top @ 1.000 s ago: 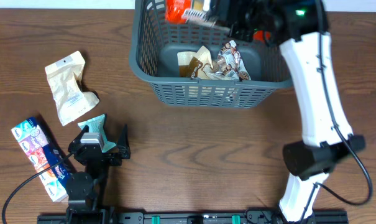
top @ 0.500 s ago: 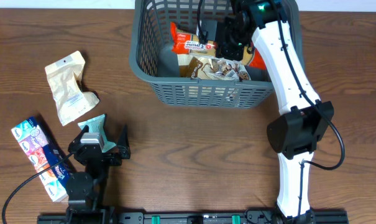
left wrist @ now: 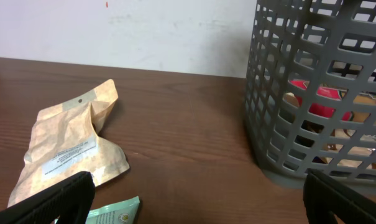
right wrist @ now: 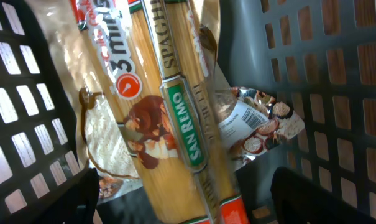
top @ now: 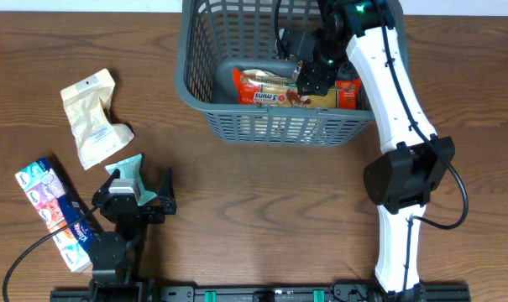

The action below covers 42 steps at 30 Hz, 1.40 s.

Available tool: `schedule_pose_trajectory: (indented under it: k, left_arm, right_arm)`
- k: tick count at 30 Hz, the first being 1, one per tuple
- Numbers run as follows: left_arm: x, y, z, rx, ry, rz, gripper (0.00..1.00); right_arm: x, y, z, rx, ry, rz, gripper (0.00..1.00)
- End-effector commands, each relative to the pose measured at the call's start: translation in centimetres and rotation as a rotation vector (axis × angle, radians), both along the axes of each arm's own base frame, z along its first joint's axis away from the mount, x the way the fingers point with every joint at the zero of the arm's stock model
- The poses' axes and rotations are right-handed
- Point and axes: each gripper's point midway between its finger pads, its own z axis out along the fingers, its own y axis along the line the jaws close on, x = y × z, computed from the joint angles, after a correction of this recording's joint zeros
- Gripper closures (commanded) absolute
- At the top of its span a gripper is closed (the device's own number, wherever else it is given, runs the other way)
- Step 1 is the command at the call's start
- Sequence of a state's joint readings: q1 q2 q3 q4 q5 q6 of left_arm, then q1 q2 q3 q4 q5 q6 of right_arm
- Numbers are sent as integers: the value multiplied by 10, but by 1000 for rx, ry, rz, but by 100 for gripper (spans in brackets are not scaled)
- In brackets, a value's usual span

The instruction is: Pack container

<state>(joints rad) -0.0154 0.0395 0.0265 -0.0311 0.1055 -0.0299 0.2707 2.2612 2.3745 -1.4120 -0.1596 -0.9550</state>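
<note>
table [top: 262, 193]: dark wood, and it's filling the whole overhead view.
container [top: 185, 50]: the big grey lattice basket is sitting at about 12 to 1 o'clock on the table, upright. From the left wrist cam I'm seeing its slotted wall [left wrist: 281, 93] with red and tan stuff showing through.
right arm [top: 396, 92]: it's reaching up from 5 o'clock and bending over the basket's right rim.
right gripper [top: 312, 71]: it's hanging inside the basket just above the contents. On the wrist cam its fingers are standing wide apart, gripping nothing, so I'm calling it released.
spaghetti pack [top: 274, 86]: it's lying flat across the basket floor, long side running 9 to 3 o'clock. I'm reading "San Remo" on it up close [right wrist: 175, 106].
beige pouch [top: 92, 117]: it's lying crumpled on the table at 9 to 10 o'clock, well apart from the basket.
blue multi-pack [top: 56, 214]: it's lying at 8 o'clock, angled.
left gripper [top: 140, 189]: it's parked at 7 o'clock, jaws spread, empty.
teal packet [top: 129, 172]: it's lying right by the left gripper's fingers.
snack bag [right wrist: 256, 124]: it's peeking out from under the spaghetti.
</note>
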Motion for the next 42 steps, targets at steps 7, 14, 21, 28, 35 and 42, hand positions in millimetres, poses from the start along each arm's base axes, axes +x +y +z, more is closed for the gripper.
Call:
schedule_pose_trajectory:
  k: [7,14,21,28,35,42]
  left_arm:
    - [-1,-4,-16,-15,46,-18,1]
    - [-6,17,-3,-58,69,108,1]
    - [-40,57,60,8,193,335,1]
    - [-39,74,115,54,481,418,1]
    - [-21,74,105,73,940,392,1]
    - [-12,70,46,92,1296,348,1]
  right_arm:
    - [20,22,107,236,-252,-66,1]
    - [42,-76,272,513,-649,-503,1]
    - [27,-265,251,672,-517,-1153,1]
    - [3,-331,153,608,-225,-1391,1]
    - [-4,-314,53,510,44,-1441,1]
    - [-16,-284,-25,391,203,-1419,1]
